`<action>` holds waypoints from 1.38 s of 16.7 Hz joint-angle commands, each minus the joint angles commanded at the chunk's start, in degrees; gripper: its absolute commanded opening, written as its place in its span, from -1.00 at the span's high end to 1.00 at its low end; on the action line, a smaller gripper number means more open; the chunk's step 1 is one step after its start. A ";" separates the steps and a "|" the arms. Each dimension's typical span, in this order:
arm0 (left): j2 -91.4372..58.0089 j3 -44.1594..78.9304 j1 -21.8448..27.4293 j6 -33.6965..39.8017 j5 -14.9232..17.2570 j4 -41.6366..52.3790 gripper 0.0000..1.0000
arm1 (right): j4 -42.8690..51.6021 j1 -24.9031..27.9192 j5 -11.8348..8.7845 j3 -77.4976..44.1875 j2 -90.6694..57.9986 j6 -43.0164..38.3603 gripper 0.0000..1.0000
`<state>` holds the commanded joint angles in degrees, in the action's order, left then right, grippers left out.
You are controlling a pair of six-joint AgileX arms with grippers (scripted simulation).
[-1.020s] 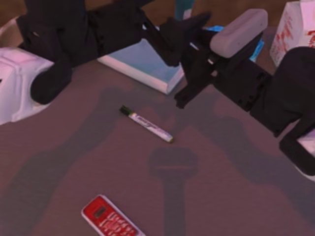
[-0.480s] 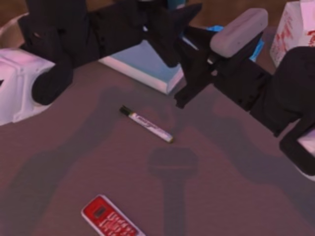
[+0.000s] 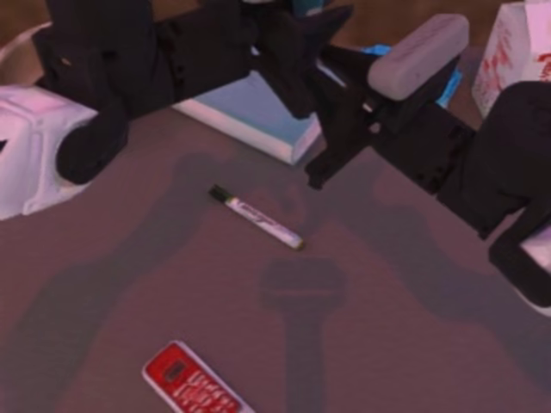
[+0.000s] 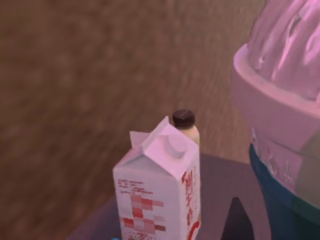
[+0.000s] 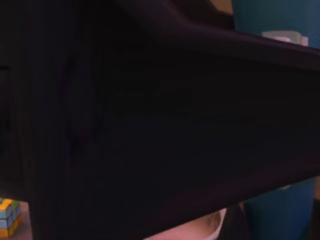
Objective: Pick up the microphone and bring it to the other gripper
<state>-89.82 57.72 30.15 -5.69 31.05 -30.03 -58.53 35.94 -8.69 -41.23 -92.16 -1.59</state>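
Observation:
The microphone shows in the top view only as a teal sliver [image 3: 308, 7] at the back edge, by my left gripper [image 3: 318, 53]. In the left wrist view its whitish-pink head [image 4: 285, 95] looms close above the teal handle, beside one dark fingertip [image 4: 235, 222]; the left gripper looks shut on it. My right gripper [image 3: 337, 112], with its grey block on top, hovers just to the right, fingers closed around the microphone's handle. The right wrist view is mostly dark behind the left arm; the teal handle [image 5: 275, 15] and its white switch strip peek past.
A white marker with a black cap [image 3: 256, 218] lies mid-table. A red calculator [image 3: 194, 380] sits at the front edge. A light-blue book [image 3: 250, 112] lies under the left arm. A milk carton [image 3: 516, 47] stands back right, with a brown-capped bottle [image 4: 185, 122] behind it.
My left gripper and the teal handle shifted a little toward the back and left, then held still. The right arm has not moved.

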 joint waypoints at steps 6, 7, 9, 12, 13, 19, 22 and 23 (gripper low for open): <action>0.00 0.00 0.00 0.00 0.00 0.00 1.00 | 0.00 0.00 0.00 0.00 0.00 0.00 0.25; 0.00 0.00 0.00 0.00 0.00 0.00 1.00 | 0.00 0.00 0.00 0.00 0.00 0.00 0.10; 0.00 0.00 0.00 0.00 0.00 0.00 1.00 | 0.00 0.00 0.00 0.00 0.00 0.00 -0.21; 0.00 0.00 0.00 0.00 0.00 0.00 1.00 | 0.00 0.00 0.00 0.00 0.00 0.00 -0.66; 0.00 0.00 0.00 0.00 0.00 0.00 1.00 | 0.00 0.00 0.00 0.00 0.00 0.00 -0.81; 0.00 0.00 0.00 0.00 0.00 0.00 1.00 | 0.00 0.00 0.00 0.00 0.00 0.00 -1.00; 0.00 0.00 0.00 0.00 0.00 0.00 1.00 | 0.00 0.00 0.00 0.00 0.00 0.00 -1.00; 0.23 0.26 -0.01 -0.20 -0.26 0.08 1.00 | 0.02 -0.19 0.23 0.18 -0.35 0.17 -1.00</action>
<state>-89.59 57.98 30.15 -5.89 30.79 -29.95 -58.51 35.75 -8.46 -41.05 -92.51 -1.41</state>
